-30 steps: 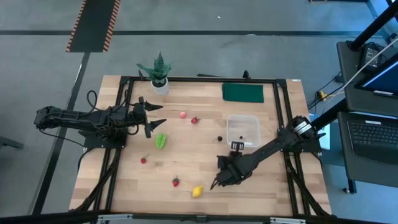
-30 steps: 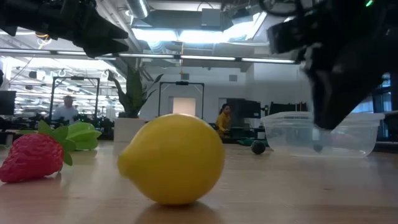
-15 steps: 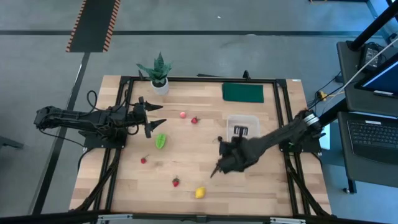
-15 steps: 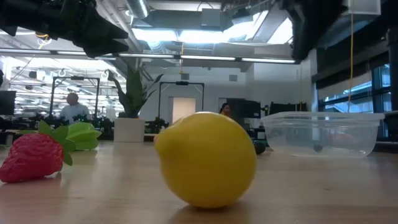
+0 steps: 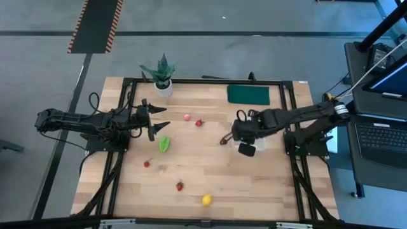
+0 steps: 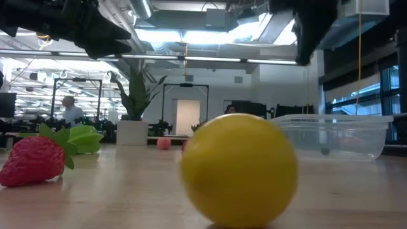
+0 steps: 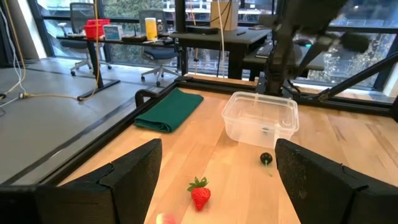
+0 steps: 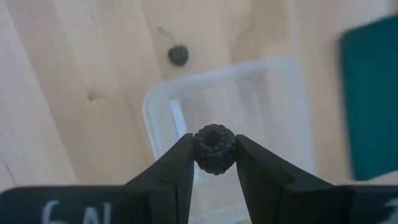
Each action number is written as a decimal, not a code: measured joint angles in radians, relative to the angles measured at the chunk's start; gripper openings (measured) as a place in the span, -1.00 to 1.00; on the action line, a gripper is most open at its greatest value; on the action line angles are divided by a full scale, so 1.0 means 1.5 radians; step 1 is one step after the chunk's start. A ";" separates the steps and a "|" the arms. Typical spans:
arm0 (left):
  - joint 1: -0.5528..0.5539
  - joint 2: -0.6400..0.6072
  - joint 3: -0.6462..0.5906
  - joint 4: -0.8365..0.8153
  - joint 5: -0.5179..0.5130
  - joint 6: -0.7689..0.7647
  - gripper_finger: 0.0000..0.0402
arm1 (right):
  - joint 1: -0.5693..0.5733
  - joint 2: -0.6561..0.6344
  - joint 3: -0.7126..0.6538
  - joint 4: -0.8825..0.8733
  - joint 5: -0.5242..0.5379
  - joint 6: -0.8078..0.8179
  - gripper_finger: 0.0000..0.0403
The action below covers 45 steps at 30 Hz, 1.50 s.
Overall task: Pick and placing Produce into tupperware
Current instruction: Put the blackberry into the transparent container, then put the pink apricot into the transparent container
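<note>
While the lemon (image 5: 206, 200) lies by the near edge of the worktop with a strawberry (image 5: 179, 186) beside it, the green leafy piece (image 5: 164, 144) sits further in toward the left edge. Past mid-table, the right gripper (image 8: 214, 163) hangs above the tupperware (image 5: 261, 127) near the right edge, its fingers clamped on a dark berry (image 8: 214, 149). Another dark berry (image 8: 178, 55) lies just outside the box. At the left edge, the left gripper (image 5: 157, 119) waits, fingers apart.
</note>
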 joint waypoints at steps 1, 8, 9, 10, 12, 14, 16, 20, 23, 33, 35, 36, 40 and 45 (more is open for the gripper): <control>0.000 0.000 0.000 0.000 0.000 0.000 0.52 | -0.010 -0.008 -0.032 0.022 -0.018 -0.001 -0.44; 0.000 0.000 0.000 0.000 0.000 0.000 0.52 | -0.056 -0.042 -0.215 0.184 -0.094 0.001 -0.44; 0.000 0.000 0.000 0.000 0.000 0.000 0.52 | -0.061 -0.044 -0.231 0.199 -0.095 0.001 -0.44; 0.000 0.000 0.000 0.000 0.000 0.000 0.52 | -0.064 -0.046 -0.244 0.211 -0.095 0.001 -0.44; 0.000 0.000 0.000 0.000 0.000 0.000 0.52 | -0.071 -0.046 -0.264 0.229 -0.098 0.002 -0.44; 0.000 0.000 0.000 0.000 0.000 0.000 0.52 | -0.077 -0.046 -0.279 0.236 -0.098 0.003 -0.44; 0.000 0.000 0.000 0.000 0.000 -0.001 0.52 | -0.080 -0.046 -0.288 0.238 -0.098 0.007 -0.44; 0.000 0.000 0.000 0.000 0.000 -0.001 0.52 | -0.079 -0.046 -0.289 0.241 -0.098 0.014 -0.44; 0.000 0.000 0.000 0.000 0.000 -0.001 0.52 | -0.079 -0.046 -0.289 0.240 -0.098 0.003 -0.44; 0.000 0.000 0.000 0.000 0.000 -0.001 0.52 | -0.080 -0.046 -0.289 0.240 -0.097 0.002 -0.37; 0.000 0.000 0.000 0.000 0.000 -0.001 0.52 | -0.080 -0.046 -0.289 0.240 -0.097 0.002 -0.30; 0.000 0.000 0.000 0.000 0.000 -0.001 0.52 | -0.080 -0.046 -0.289 0.240 -0.097 0.002 -0.26; 0.000 0.000 0.000 0.000 0.000 -0.001 0.52 | -0.080 -0.046 -0.289 0.239 -0.094 0.007 -0.11; 0.000 0.000 0.000 0.001 0.000 -0.001 0.52 | -0.079 -0.049 -0.265 0.219 -0.064 0.019 -0.01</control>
